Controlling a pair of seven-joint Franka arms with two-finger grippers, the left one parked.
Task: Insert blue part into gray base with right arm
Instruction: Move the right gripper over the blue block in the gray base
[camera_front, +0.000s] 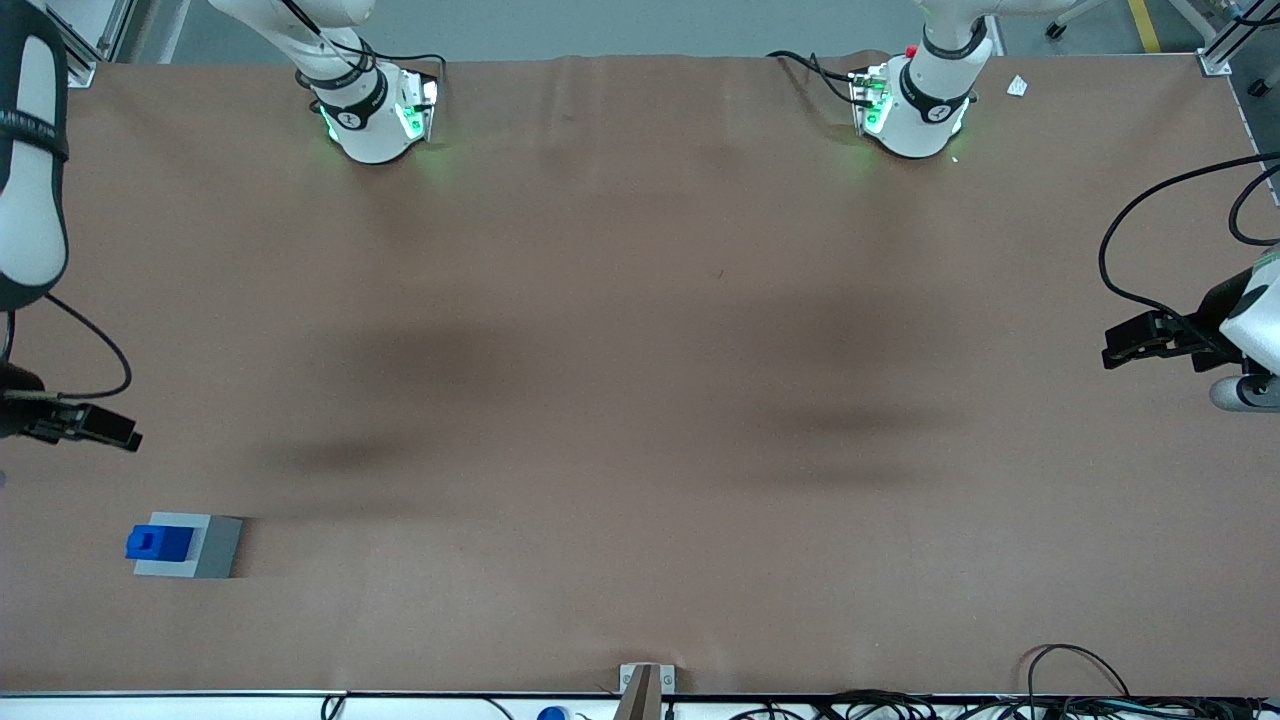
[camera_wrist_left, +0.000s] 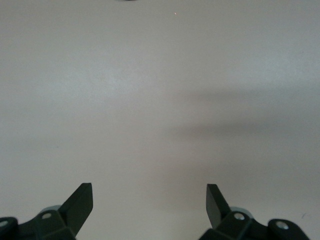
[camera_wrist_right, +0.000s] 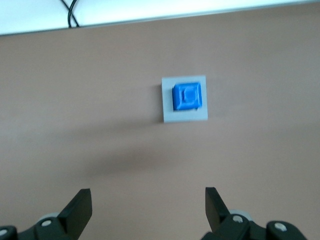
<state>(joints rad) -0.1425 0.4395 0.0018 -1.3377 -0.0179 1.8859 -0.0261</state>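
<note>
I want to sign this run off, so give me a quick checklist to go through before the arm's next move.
1. Blue part sits in gray base: ok.
2. Part fully seated, flush: cannot tell.
3. Gripper open, holding nothing: ok.
4. Gripper clear of base, up above the table and nearer to the front camera than the base: ok.
5. Base flat on table: ok.

Blue part (camera_front: 159, 542) seated in gray base (camera_front: 212, 546); claw (camera_front: 118, 431) apart, above.
</note>
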